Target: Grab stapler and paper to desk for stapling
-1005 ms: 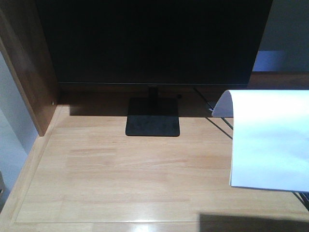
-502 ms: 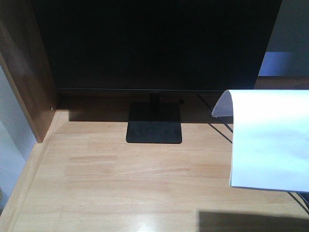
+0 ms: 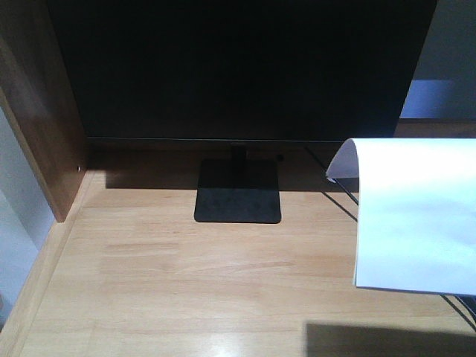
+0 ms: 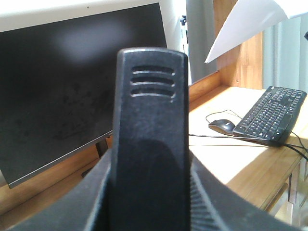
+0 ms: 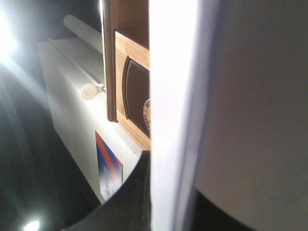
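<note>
The right gripper (image 5: 166, 211) pinches the paper (image 3: 416, 216), which hangs above the right side of the desk (image 3: 186, 282) with its far edge curled; bare wood lies below and to its left. The left gripper (image 4: 149, 209) looks clamped on the stapler (image 4: 149, 134), long axis pointing toward the monitor (image 4: 57, 96).

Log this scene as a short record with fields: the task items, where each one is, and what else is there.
stapler: black, clamped in the left gripper, not on the desk
paper: white sheet, aloft at the right above the desk, top edge curled
desk: light wood, neither item set down yet
other items: monitor on its stand at the back; keyboard and mouse further right
</note>
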`<state>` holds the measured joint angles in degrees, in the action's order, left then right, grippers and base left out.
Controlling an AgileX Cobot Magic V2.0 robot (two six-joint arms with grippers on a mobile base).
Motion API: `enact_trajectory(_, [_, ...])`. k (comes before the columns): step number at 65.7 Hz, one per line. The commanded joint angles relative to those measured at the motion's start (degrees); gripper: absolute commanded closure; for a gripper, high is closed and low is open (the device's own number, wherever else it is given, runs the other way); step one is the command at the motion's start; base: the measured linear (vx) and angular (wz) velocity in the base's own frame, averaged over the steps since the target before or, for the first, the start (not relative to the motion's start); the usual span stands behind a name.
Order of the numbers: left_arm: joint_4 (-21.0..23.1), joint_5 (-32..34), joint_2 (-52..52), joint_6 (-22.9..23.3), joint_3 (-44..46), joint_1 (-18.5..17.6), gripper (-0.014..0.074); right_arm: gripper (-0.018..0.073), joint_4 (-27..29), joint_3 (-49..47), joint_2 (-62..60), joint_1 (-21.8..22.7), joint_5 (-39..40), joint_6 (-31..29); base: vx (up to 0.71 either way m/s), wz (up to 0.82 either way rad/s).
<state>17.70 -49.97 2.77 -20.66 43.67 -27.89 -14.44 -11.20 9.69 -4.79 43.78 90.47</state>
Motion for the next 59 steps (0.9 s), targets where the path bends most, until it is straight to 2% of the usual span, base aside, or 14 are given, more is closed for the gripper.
enact_trajectory(1, [1.36, 6.59, 1.33, -0.02, 1.33, 0.0, 0.0603, 0.0562, 0.38, -1.6, 0.72, 0.31, 2.39, -0.38, 0.0, 0.0])
enact_trajectory(59, [1.36, 6.49, 1.33, -0.02, 1.33, 0.0, 0.0603, 0.0562, 0.38, -1.6, 0.72, 0.31, 2.37, -0.38, 0.0, 0.0])
